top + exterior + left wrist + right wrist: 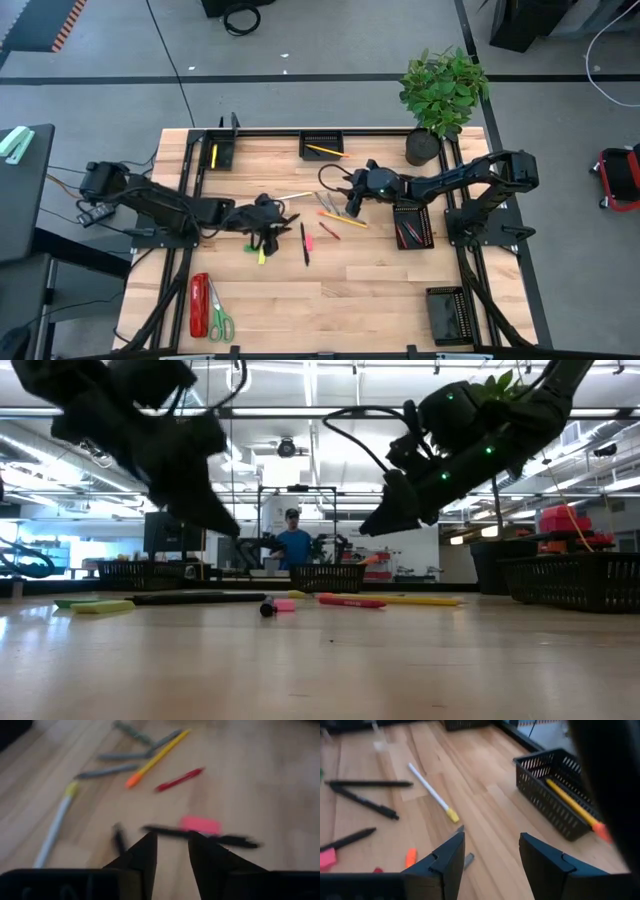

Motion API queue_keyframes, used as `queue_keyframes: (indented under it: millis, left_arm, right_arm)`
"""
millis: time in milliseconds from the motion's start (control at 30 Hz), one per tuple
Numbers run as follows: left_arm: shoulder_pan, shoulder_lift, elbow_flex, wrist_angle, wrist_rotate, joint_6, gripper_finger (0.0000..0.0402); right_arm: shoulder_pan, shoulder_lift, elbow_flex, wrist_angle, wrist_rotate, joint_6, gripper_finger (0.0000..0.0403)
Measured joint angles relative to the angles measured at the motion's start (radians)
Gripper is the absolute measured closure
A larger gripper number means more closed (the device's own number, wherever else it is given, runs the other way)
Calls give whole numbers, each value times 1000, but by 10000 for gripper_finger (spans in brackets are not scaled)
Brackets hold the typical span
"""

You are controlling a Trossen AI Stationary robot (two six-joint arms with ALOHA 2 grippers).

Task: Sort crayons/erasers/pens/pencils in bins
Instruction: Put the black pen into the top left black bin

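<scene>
We note both arms over the middle of the desk (pixel 330 300). The left gripper (pixel 268 238) hangs above the scattered items, left of centre; in its wrist view the two fingers (pixel 145 857) stand a little apart with bare wood in the gap, nothing held. Just ahead of them lie a black pen (pixel 200 836) and a pink eraser (pixel 200 825) that touches or overlaps it. A red crayon (pixel 179 779), an orange-tipped yellow pencil (pixel 157 756), grey pens (pixel 107 770) and a white pen (pixel 54 827) lie farther on.

The right gripper (pixel 351 203) is raised off the desk near the centre, toward the far edge. Its jaws are part open and empty; the wrist view shows wood between the fingers (pixel 447 857).

Bins:
- far-left corner bin (pixel 219 152): one yellow item inside.
- far-edge middle bin (pixel 322 143): one yellow pencil, lying diagonally.
- right-side bin (pixel 411 225): red and dark sticks; we cannot tell their kinds.
- near-right corner bin (pixel 448 313): contents not readable.

Loose on the desk between the grippers: a yellow pencil (pixel 343 218), a red crayon (pixel 329 230), a black pen (pixel 304 243), a pink eraser (pixel 309 242). A neon yellow eraser (pixel 262 256) lies just below the left gripper.

Near-left corner: red stapler (pixel 199 304), green-handled scissors (pixel 219 318). A potted plant (pixel 438 95) stands at the far-right corner. A person (pixel 293 545) stands in the room behind.
</scene>
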Motion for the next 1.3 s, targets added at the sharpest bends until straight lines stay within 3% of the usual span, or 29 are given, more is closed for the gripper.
queue_keyframes:
  millis: [167,300,600,933,1300]
  left_arm:
    - [24,16,-59,57,-13,-24,271]
    - [6,58,-99,191,-77,-13,276]
    - [-12,280,-103,401,-117,-6,275]
    - [-13,397,-84,431,-165,-11,280]
    - [-17,382,-80,471,-153,58,290]
  right_arm:
    - [1,0,-8,56,-13,-26,210]
    - [8,0,-7,66,-12,-30,210]
    - [20,0,-7,78,-13,-48,210]
    - [21,0,-7,78,-13,-38,210]
    - [21,0,-6,78,-12,-40,210]
